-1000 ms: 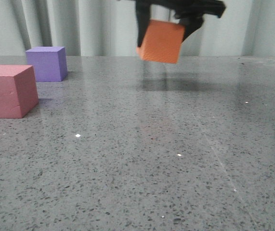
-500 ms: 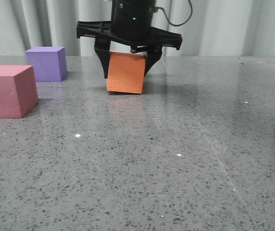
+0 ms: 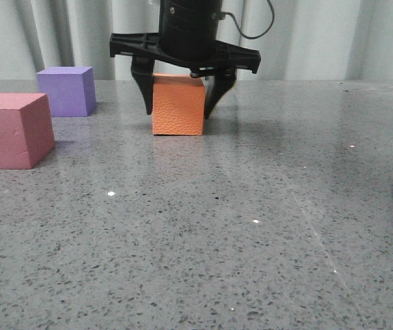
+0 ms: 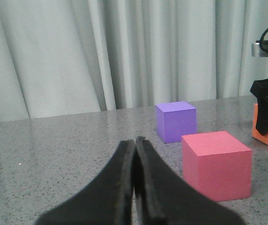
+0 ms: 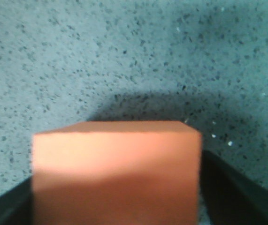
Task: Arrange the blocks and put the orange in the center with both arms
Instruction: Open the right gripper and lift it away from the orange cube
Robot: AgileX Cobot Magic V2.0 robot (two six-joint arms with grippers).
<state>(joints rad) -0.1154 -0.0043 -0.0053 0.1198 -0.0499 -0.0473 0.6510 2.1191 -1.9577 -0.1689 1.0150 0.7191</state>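
Your right gripper (image 3: 179, 110) is straddling the orange cube (image 3: 178, 104), jaws spread a little wider than it, fingers flanking both sides with slim gaps showing, so no firm hold. The cube is sitting flat on the grey speckled table (image 3: 251, 227), right of the purple cube (image 3: 66, 90) and the pink-red cube (image 3: 12, 130). Your left gripper (image 4: 134, 187) is hanging low over the table with jaws pressed together on nothing, the pink-red cube just beside it, the purple one farther back.
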